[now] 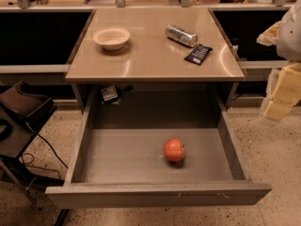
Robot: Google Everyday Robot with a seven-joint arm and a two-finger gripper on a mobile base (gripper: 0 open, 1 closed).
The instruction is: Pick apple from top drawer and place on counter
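The top drawer (122, 161) stands pulled fully out below the counter (150, 55). The red-orange apple (174, 149) rests on the drawer's flat grey bottom, right of its middle and toward the front. My gripper (281, 95) shows as pale yellow-white parts at the right edge of the view. It hangs outside the drawer, to the right of and above the apple, well apart from it and holding nothing that shows.
On the counter sit a white bowl (112, 37) at the left, a silver can (181, 35) lying on its side and a dark packet (198, 54) at the right. A dark chair (21, 109) with cables stands left of the drawer. Dark side shelves flank the counter.
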